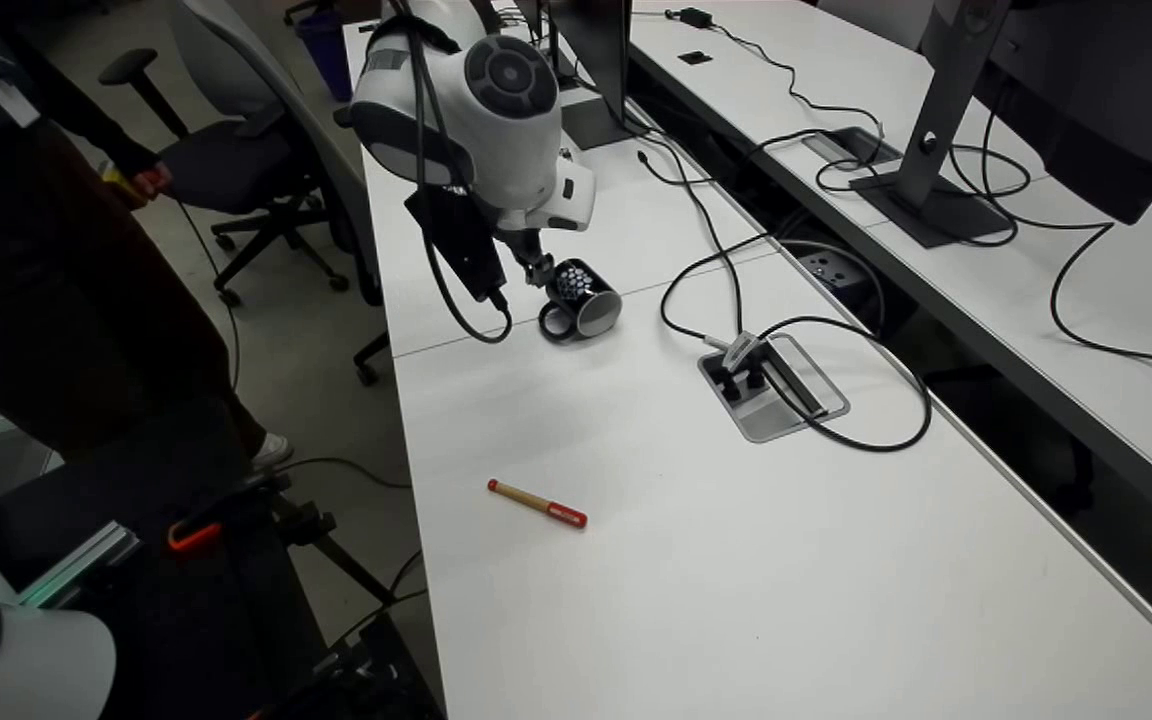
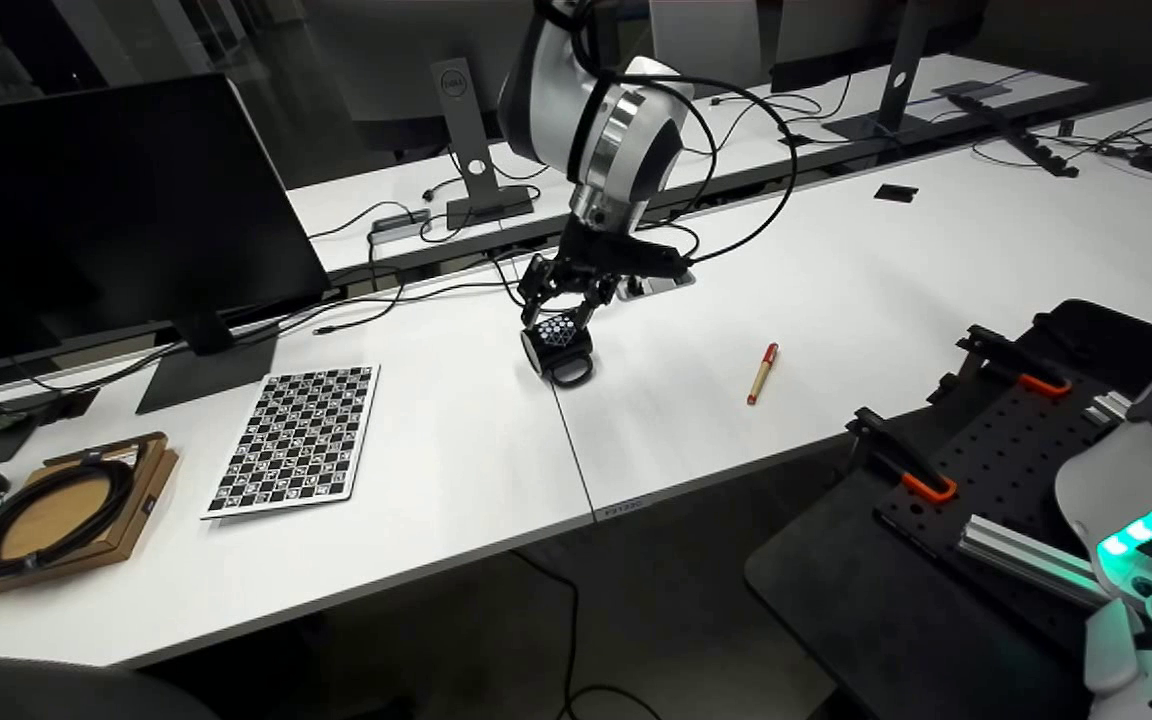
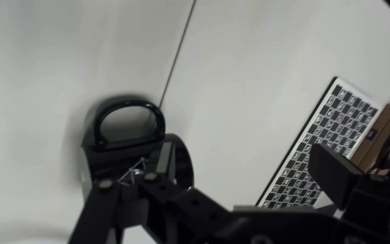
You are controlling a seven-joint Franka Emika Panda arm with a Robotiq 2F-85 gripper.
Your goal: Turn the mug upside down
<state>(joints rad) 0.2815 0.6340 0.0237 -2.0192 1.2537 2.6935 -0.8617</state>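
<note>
DELL stands in the ring on a monitor stand point(image 2: 468, 125), and FRA can be read on the robot base point(image 2: 1116, 470) before the view cuts the word off. A label point(image 2: 624, 508) on the front edge of the table point(image 2: 456, 450) is too small to read, and so is the pale marking on the red end of the pen point(image 1: 526, 497). The mug point(image 1: 579, 290) lies on its side on the table, glossy black, with a white honeycomb cluster and thin white lines on its wall. In an exterior view its pale inside shows, the mouth turned to the side where the pen lies; the handle point(image 3: 130, 102) points toward the front edge. The fingers point(image 3: 330, 174) are wide apart. In the wrist view one of them overlaps the mug, and I cannot tell whether they touch. The mug lies over a seam point(image 2: 573, 450) in the table, well apart from the front edge. The white table stretches from it toward the pen on one side and the checkered board point(image 2: 301, 440) on the other; the outlet panel point(image 1: 764, 415) and its cables point(image 1: 928, 405) lie near the far edge
</note>
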